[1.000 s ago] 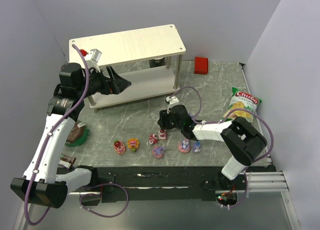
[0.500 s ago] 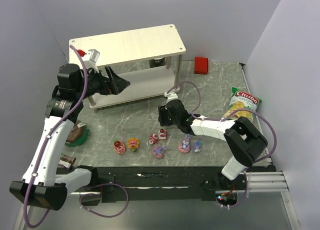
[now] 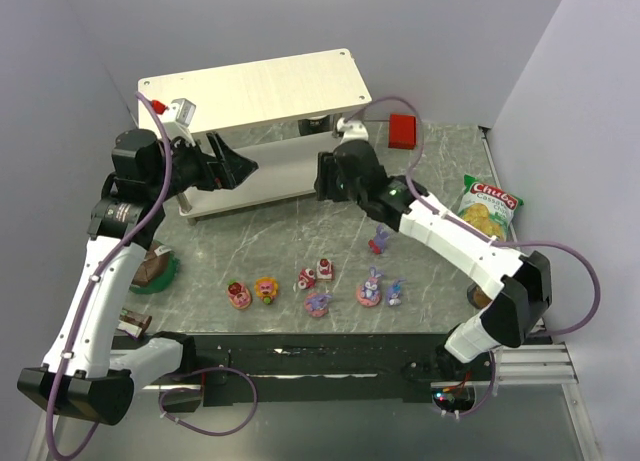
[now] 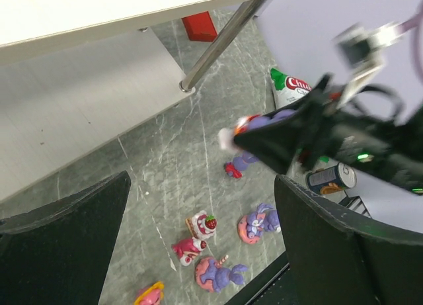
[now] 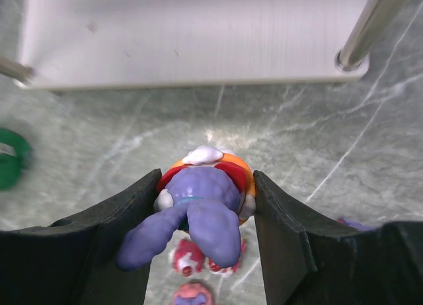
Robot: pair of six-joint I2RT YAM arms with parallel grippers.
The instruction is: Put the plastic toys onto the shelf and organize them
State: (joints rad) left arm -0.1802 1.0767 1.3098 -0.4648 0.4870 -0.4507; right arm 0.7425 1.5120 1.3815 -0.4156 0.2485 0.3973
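Whereas a second ago the right gripper [image 5: 205, 180] sat low among the toys [image 3: 318, 303] on the table [image 3: 440, 161], it is now raised and stretched out to the shelf [image 3: 260, 91], by its right front post. Its fingers are part-way closed on a bunny [image 5: 201, 209] with an orange base, ears pointing back at the camera. The bunny hangs over the table just short of the lower board, not on it. Another bunny [image 3: 380, 241] now shows where the arm lay before. Seven toys stay in a loose row near the front edge. The left gripper [image 3: 245, 166] has barely shifted. It is spread wide and holds nothing, at the shelf's left end. The bag [image 3: 490, 209] has a red label that reads roughly "Chulo". Its smaller print is too small to read.
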